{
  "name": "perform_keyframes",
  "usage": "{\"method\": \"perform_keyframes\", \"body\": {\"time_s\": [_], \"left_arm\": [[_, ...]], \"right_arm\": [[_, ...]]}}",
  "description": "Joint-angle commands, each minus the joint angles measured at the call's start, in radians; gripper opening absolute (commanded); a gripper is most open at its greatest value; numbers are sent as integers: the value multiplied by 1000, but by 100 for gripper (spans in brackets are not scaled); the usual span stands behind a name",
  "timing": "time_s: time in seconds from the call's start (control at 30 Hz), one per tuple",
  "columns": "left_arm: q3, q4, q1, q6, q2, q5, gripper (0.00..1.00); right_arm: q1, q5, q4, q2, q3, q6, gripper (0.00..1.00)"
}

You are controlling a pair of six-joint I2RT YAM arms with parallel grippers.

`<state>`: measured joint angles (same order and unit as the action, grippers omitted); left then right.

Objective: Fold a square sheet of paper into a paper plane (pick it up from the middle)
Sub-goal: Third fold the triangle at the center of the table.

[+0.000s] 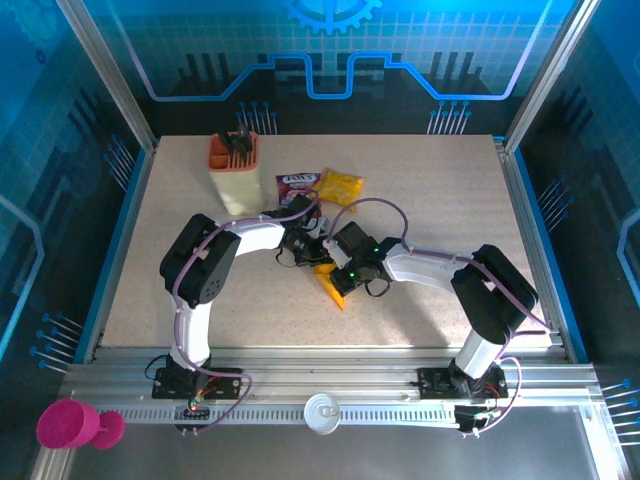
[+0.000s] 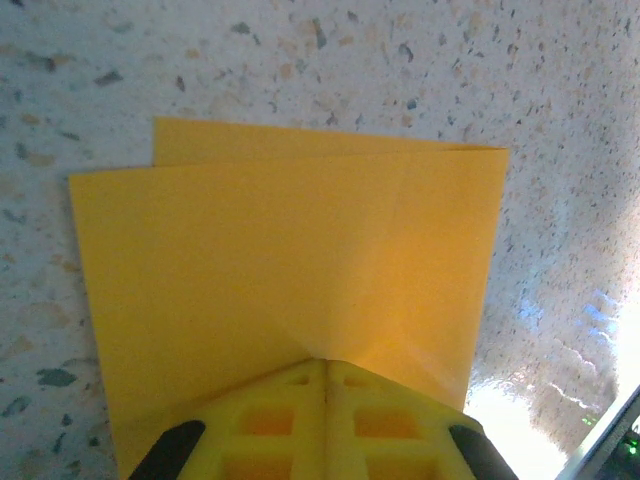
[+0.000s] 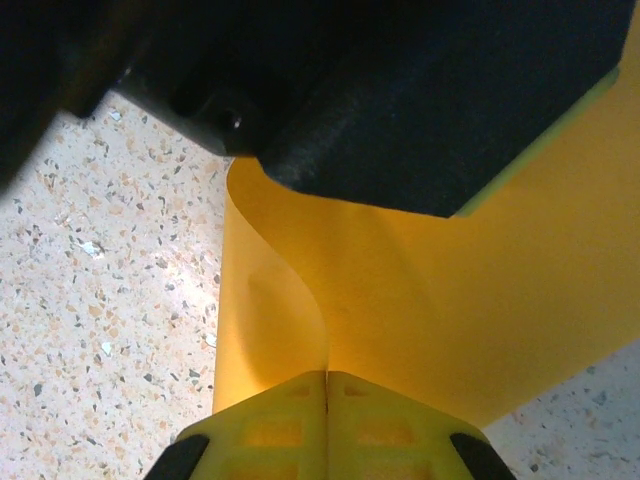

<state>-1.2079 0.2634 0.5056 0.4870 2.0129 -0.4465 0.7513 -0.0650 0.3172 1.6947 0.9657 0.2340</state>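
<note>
Paper first: the square sheet of paper [image 2: 290,250] sits directly ahead of the left gripper [image 2: 325,365], folded over on itself, with one layer's far edge showing past the other's. It lies on the speckled table [image 2: 560,90]. The left gripper's yellow fingers [image 2: 270,420] are pressed together with no gap between them, and their tips are on the sheet, well in from its edges, where faint creases fan outward. Whether they pinch the paper or only press on it, I cannot tell.

On the right wrist camera, the right gripper [image 3: 327,378] is likewise closed, and here the sheet [image 3: 460,290] curls up off the table, with one edge running into the seam between the fingers, so I read it as pinched. The left arm's black housing [image 3: 400,90] looms just above and beyond those fingertips, over the paper.

From overhead, both grippers meet nose to nose at mid-table, with the sheet [image 1: 333,288] poking out beneath them on the near side. Well beyond them, towards the far edge, stand a cream holder [image 1: 236,172], a purple-red packet [image 1: 297,183] and a yellow snack bag [image 1: 340,186].
</note>
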Motion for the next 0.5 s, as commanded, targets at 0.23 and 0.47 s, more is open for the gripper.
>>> {"method": "perform_keyframes", "body": {"time_s": [0.23, 0.47], "left_arm": [[41, 28, -1, -19, 14, 31, 0], [51, 17, -2, -11, 9, 31, 0]], "right_arm": [[-12, -32, 10, -20, -75, 57, 0], [-12, -30, 2, -50, -107, 80, 0]]}}
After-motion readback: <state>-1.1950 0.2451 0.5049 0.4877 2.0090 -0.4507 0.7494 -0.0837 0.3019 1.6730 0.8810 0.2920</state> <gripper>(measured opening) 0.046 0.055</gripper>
